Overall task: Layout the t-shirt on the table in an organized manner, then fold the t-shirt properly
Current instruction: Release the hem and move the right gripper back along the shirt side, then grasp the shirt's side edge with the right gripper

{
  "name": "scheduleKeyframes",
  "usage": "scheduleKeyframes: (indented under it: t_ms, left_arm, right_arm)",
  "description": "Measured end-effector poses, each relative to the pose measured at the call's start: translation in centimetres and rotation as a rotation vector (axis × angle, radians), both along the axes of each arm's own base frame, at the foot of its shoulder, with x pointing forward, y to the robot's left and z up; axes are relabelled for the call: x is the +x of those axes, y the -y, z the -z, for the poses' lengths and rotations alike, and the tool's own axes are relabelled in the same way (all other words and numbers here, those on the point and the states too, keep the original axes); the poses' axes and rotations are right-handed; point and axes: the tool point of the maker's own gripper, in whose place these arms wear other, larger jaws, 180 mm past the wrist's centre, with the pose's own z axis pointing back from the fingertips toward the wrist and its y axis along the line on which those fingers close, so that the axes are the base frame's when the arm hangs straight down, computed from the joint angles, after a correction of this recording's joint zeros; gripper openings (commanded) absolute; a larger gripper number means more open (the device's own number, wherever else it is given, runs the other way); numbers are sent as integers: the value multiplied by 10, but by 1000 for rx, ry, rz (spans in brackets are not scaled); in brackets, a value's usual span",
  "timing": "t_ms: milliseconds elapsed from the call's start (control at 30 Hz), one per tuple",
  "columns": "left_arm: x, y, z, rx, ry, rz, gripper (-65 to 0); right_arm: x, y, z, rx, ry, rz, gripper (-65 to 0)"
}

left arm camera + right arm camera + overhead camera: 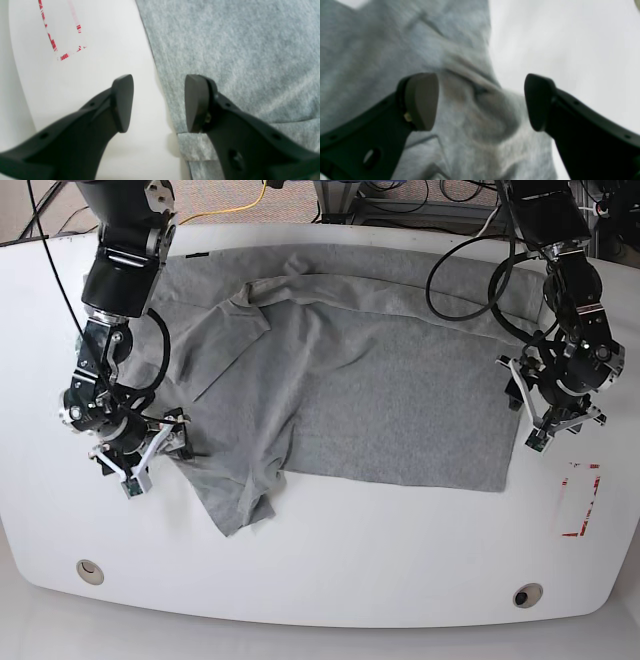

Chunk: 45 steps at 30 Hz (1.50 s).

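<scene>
T-shirt [390, 390] rumpled on table [330, 540]

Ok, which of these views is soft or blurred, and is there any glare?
Right wrist view: smeared, the t-shirt soft. Left wrist view: fabric sharp, the red tape broken up in white glare off the table. Base view: evenly lit and clear.

The left gripper [159, 103] points downward with its jaws partly open and nothing between them; its arm reaches down from the far edge, bent at the wrist. The right gripper [481, 102] also hangs low, its jaws parted, tilted toward the near side, with its arm [115, 280] descending steeply from above.
</scene>
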Motion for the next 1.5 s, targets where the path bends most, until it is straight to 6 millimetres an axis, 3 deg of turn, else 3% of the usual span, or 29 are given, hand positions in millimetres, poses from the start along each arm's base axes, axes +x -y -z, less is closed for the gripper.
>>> scheduleKeyframes:
  t_ms: [200,367,533,633,867,933,1233,1500]
  left_arm:
    - [-4,-5,23,-13,-68,-20,-344]
    - [2,-20,30,-4,-66,-97,-344]
    - [16,-7,25,-66,26,-59,-344]
    - [18,-3,25,-83,36,-55,-344]
    - [46,12,26,-199,110,-127,-344]
    - [54,16,32,-245,114,-154,-344]
    - [47,8,82,-291,11,-228,-344]
    - [45,3,91,-309,-3,-230,-344]
  right_arm:
    - [-16,28,25,32,-59,100,-154]
    - [-27,35,24,23,-45,115,-154]
    - [-36,37,10,-33,-13,95,-170]
    - [-39,38,2,-60,1,91,-258]
    - [-46,36,6,-63,-7,85,-579]
    - [-50,37,13,-58,-26,89,-609]
    - [-58,36,43,8,-73,104,-595]
    - [-68,36,67,66,-95,125,-595]
